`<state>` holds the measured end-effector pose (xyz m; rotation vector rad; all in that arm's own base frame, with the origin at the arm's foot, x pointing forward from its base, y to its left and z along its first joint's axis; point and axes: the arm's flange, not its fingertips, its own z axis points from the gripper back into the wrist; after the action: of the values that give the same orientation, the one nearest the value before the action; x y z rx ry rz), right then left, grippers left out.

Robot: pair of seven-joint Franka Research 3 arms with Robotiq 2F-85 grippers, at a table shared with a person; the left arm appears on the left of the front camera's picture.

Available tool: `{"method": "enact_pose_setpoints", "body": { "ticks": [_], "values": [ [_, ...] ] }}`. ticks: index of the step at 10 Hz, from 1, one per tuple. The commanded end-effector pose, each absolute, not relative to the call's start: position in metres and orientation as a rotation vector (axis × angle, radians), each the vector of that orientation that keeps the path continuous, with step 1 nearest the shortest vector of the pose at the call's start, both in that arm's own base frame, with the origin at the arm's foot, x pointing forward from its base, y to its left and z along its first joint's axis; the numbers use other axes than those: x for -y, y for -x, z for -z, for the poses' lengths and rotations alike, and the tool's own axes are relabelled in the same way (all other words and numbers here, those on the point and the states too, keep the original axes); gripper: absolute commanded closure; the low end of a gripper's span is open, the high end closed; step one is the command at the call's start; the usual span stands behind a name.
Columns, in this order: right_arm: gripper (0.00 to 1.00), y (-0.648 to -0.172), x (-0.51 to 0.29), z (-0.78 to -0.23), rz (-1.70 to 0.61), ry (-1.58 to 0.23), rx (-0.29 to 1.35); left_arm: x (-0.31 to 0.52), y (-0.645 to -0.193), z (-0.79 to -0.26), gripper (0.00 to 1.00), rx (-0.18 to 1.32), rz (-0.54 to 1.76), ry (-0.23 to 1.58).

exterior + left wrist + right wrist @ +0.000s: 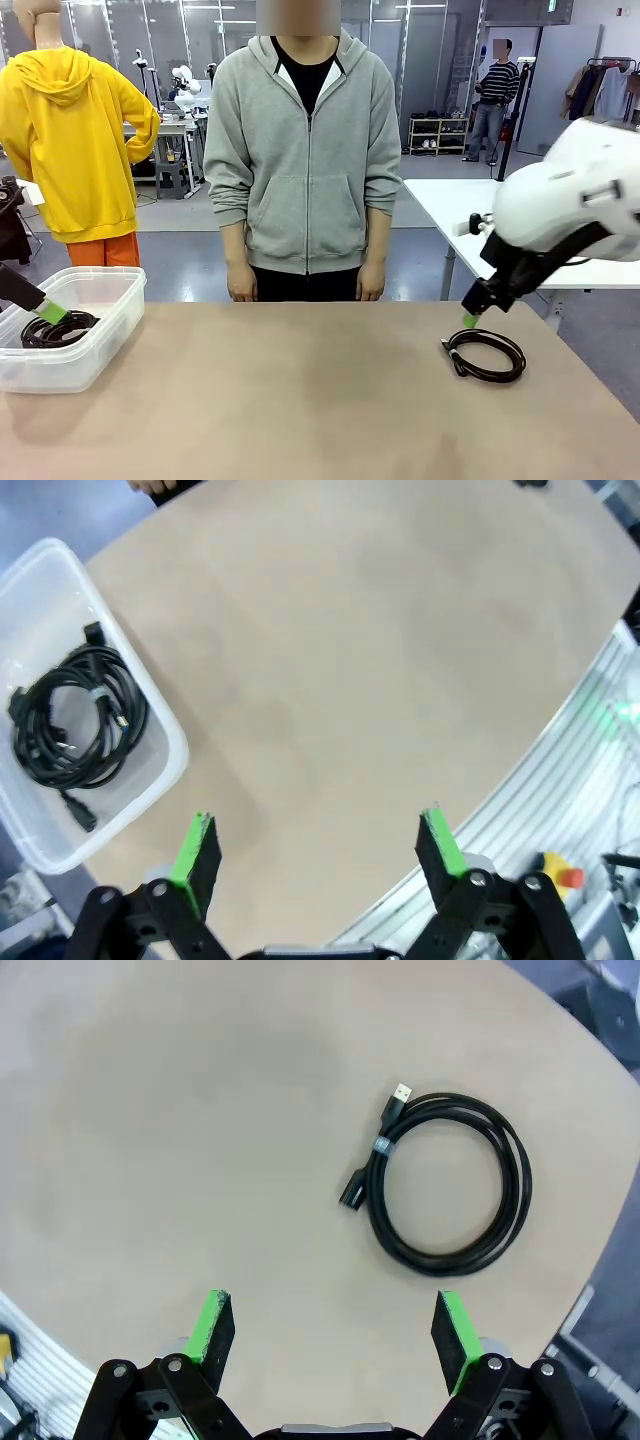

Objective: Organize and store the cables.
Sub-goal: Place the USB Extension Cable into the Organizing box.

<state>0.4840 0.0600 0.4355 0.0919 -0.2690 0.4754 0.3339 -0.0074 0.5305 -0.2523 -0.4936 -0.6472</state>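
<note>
Cable coil [486, 355] on tan table [300, 400]; another in bin [70, 370].

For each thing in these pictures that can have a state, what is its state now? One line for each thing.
left gripper: open, holding nothing, above bare table beside the bin.
right gripper: open, holding nothing, above the table near the coiled cable.
coiled cable: wound, lying flat on the table, not stored.
cables in bin: coiled, stored inside.
clear plastic bin: uncovered, on the table.
</note>
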Motion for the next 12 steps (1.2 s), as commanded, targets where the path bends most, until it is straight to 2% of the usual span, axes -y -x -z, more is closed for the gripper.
{"method": "enact_pose_setpoints", "body": {
  "ticks": [1,6,10,12],
  "values": [
    [0.00,-0.519,-0.075,-0.410,-0.360,-0.060,0.238,0.007,-0.334,-0.530,0.01,0.496,0.650,0.247],
    [0.00,-0.573,-0.076,-0.331,-0.230,0.019,0.198,0.007,-0.334,-0.530,0.01,0.496,0.650,0.247],
    [0.00,-0.579,-0.080,-0.311,-0.194,0.048,0.191,0.007,-0.334,-0.530,0.01,0.496,0.650,0.247],
    [0.15,-0.584,-0.086,-0.302,-0.192,0.056,0.183,0.007,-0.334,-0.530,0.01,0.496,0.650,0.247]
  ]
}}
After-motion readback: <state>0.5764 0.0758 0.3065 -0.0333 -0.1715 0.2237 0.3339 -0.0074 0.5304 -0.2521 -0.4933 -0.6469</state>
